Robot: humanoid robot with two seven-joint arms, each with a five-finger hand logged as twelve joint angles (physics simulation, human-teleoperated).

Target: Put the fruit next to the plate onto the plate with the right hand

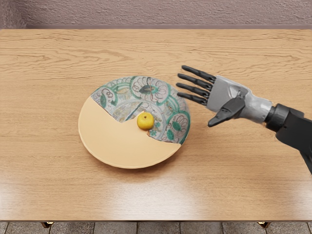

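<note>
Yellow round fruit on patterned plate, r. hand (splayed)

The right hand has a grey palm and black fingers.

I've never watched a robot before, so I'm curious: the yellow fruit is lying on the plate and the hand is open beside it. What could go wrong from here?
1. The right hand hangs open just right of the plate, with its fingers pointing toward the rim. A careless sweep leftward might knock the plate.
2. The fruit is round and lies loose near the plate's middle, so a bump could probably roll it toward the edge.
</note>
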